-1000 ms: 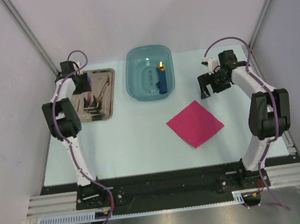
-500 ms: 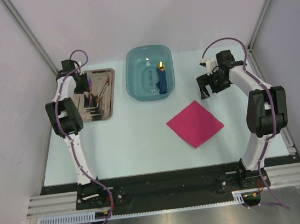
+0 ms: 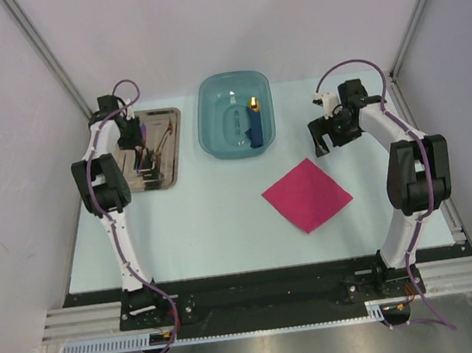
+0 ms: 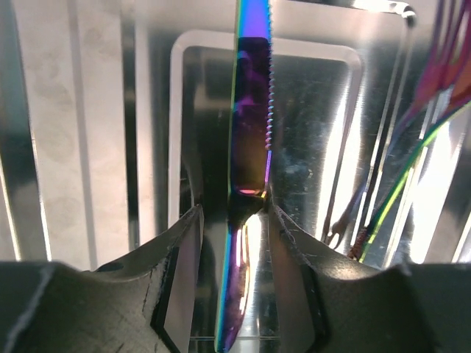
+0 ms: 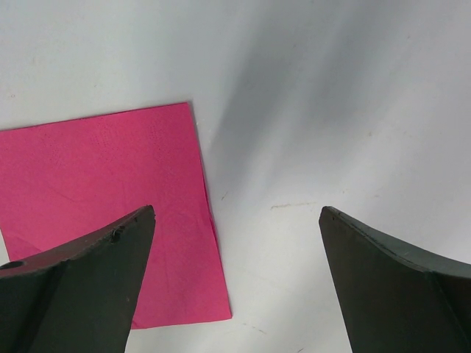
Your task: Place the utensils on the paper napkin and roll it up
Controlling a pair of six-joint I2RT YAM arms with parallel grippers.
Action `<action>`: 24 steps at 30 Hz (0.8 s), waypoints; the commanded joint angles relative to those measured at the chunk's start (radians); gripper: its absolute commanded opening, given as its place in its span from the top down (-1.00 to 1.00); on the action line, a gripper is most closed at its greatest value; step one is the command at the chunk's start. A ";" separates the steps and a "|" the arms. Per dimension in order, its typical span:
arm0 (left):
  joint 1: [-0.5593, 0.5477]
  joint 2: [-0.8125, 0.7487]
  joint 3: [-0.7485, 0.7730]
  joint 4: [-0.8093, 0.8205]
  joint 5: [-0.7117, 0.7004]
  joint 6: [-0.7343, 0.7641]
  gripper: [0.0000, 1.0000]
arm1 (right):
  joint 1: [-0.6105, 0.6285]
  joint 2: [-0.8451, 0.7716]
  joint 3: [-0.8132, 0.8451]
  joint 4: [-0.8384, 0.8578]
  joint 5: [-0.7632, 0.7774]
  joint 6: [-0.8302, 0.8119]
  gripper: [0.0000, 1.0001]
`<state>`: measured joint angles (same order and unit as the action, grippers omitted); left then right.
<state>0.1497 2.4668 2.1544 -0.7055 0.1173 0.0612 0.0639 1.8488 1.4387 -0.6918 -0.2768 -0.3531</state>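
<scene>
The utensils [image 3: 159,143] lie in a grey metal tray [image 3: 169,178] at the back left. My left gripper [image 3: 139,150] is down in that tray. In the left wrist view its fingers straddle an iridescent purple-blue knife [image 4: 250,110]. The left gripper [image 4: 234,208] is half closed: the right fingertip [image 4: 274,215] sits against the knife and a dark gap shows on the left side. More thin utensils [image 4: 412,169] lie to the right. The pink paper napkin [image 3: 306,194] lies flat at centre right. My right gripper [image 3: 326,143] hangs wide open above the napkin's [image 5: 96,184] far corner, holding nothing.
A teal plastic basin [image 3: 205,128] stands at the back centre, with a chunky blue object with a yellow tip [image 3: 256,122] inside. White walls and metal posts close in the left, right and back sides of the pale table [image 3: 207,224].
The left jaws have narrowed around the knife in the tray. The right arm has shifted very slightly; its jaws stay wide.
</scene>
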 commanded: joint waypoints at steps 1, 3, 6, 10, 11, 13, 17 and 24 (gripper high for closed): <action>0.002 -0.074 -0.025 0.021 0.071 -0.018 0.08 | 0.005 0.006 0.042 -0.005 0.002 -0.010 -0.99; 0.002 -0.084 -0.022 0.034 0.076 -0.018 0.08 | 0.002 0.003 0.039 -0.006 0.002 -0.009 -0.99; 0.004 -0.065 0.002 0.000 0.058 -0.006 0.10 | 0.002 -0.002 0.034 -0.005 -0.002 -0.007 -1.00; 0.002 -0.051 0.004 -0.037 0.044 0.005 0.18 | -0.004 -0.005 0.031 -0.006 -0.009 -0.006 -0.99; 0.004 -0.048 0.004 -0.043 0.036 0.011 0.20 | -0.006 -0.005 0.031 -0.005 -0.010 -0.004 -0.99; 0.004 -0.034 0.005 -0.051 0.028 0.014 0.23 | -0.010 -0.006 0.032 -0.006 -0.013 -0.004 -0.99; 0.004 0.009 0.039 -0.107 -0.002 0.037 0.32 | -0.012 -0.008 0.032 -0.006 -0.015 -0.006 -0.99; -0.009 0.046 0.045 -0.135 -0.039 0.052 0.34 | -0.024 -0.003 0.049 -0.017 -0.013 -0.015 -0.99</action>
<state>0.1505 2.4687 2.1681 -0.7658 0.1238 0.0822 0.0498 1.8500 1.4387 -0.6926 -0.2783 -0.3531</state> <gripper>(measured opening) 0.331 0.995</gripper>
